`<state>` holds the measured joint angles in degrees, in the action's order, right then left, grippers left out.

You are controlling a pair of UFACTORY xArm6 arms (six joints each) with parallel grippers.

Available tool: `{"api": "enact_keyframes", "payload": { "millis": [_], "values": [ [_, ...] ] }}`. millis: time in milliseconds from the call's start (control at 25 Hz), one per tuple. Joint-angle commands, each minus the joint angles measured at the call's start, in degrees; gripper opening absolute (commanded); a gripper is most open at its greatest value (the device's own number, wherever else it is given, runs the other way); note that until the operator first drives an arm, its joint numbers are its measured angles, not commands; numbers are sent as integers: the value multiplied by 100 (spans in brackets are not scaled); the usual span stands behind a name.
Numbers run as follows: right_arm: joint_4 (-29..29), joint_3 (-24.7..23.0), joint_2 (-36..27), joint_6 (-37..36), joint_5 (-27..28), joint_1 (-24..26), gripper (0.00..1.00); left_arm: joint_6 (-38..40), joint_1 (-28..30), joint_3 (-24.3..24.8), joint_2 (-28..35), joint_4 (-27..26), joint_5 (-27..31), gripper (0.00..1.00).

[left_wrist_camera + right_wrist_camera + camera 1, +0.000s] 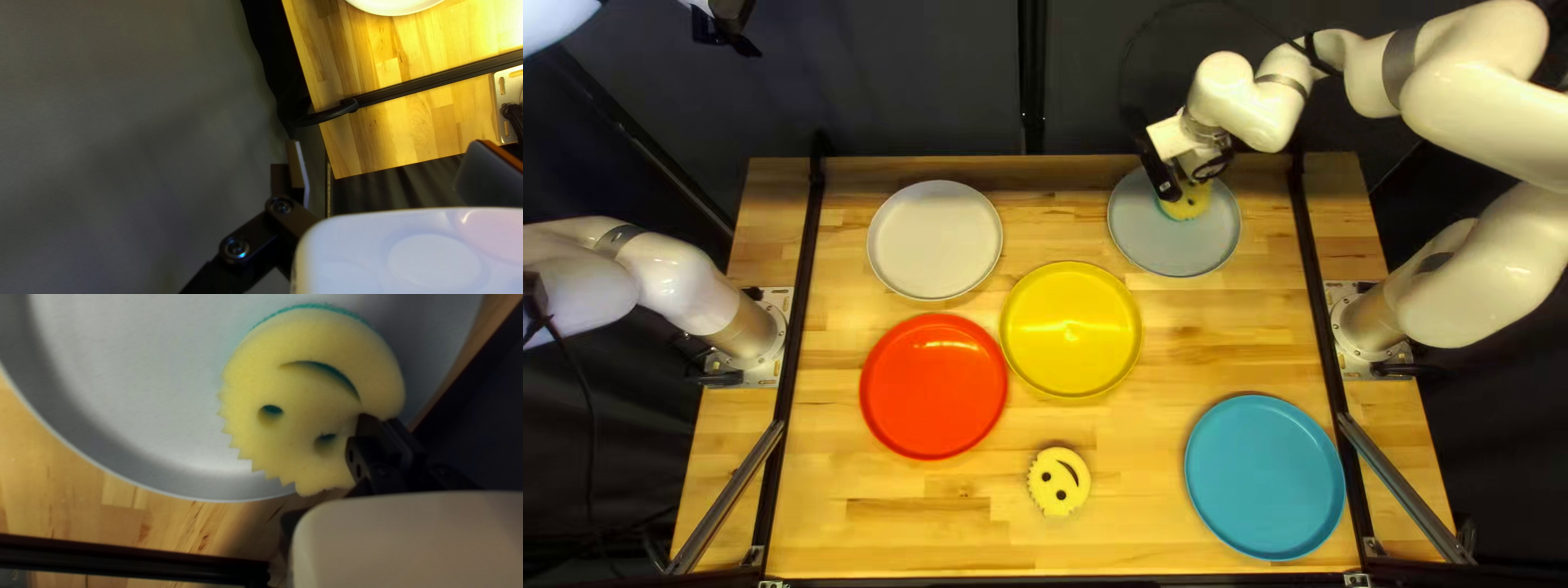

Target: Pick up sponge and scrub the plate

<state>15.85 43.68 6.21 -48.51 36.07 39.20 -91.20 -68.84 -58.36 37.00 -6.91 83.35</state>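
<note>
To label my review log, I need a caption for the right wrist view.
Gripper at smiling sponge over plate.

Five plates (1071, 329), two sponges (1059, 481)

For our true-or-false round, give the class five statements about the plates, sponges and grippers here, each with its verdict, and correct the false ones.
1. The table holds six plates. False: there are five, white, red, yellow, grey and blue.
2. The right gripper is at a smiley-face sponge over the grey plate. True.
3. The left gripper is over the red plate. False: it is raised beyond the table's far edge.
4. A second sponge lies off the plates. True.
5. The sponge over the grey plate has a red underside. False: it is green.
</note>
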Motion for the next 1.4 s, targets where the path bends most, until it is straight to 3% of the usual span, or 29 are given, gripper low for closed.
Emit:
{"api": "enact_keyframes", "payload": {
  "millis": [40, 520, 920, 1200, 1400],
  "values": [
    [-53, -91, -9, -8, -31, -146, 0, 0, 0, 0, 0, 0, 0, 100],
    [-190, -841, -641, -295, 139, -522, 0, 0, 0, 0, 0, 0, 0, 100],
    [-108, -1360, -1082, 44, 227, -961, 0, 0, 0, 0, 0, 0, 0, 100],
    [-396, -946, -938, -331, 485, -649, 0, 0, 0, 0, 0, 0, 0, 100],
    [-705, -208, -578, -650, 966, -373, 0, 0, 0, 0, 0, 0, 0, 100]
  ]
}}
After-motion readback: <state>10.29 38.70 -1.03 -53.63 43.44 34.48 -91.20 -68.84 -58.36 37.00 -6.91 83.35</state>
